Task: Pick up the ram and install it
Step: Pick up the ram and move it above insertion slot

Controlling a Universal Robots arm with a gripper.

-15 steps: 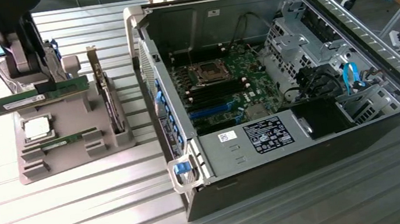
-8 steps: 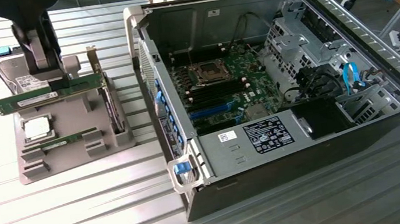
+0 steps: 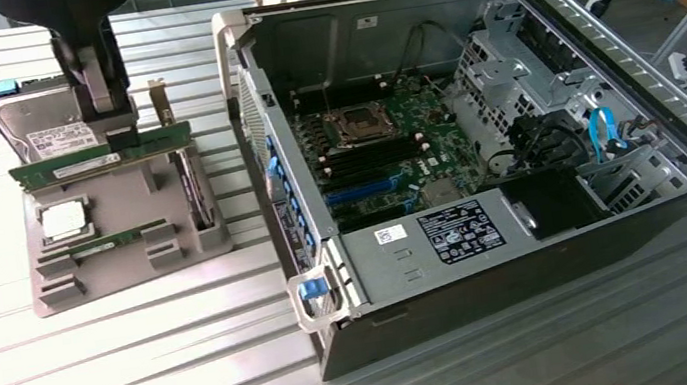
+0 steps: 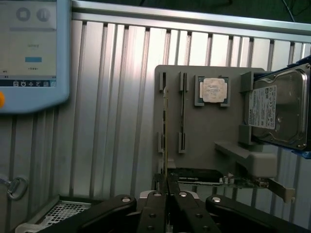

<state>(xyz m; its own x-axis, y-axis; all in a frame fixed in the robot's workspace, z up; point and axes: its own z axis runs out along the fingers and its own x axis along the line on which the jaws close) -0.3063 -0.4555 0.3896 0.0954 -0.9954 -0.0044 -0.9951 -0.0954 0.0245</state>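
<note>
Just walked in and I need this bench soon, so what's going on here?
The robot arm's tool is shut on the ram, holding the green stick over the gray parts tray. A second stick sits in the tray. The open computer case stands beside it; the ram is not yet installed.

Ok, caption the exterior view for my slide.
Fingers pinch the ram at the gray tray, beside the open computer case.

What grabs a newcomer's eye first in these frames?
The open computer case on the exterior view's right stands out first, its motherboard bared. On that view's left, the gripper is shut on the ram, over a grey parts tray carrying a hard drive and a processor chip.
</note>
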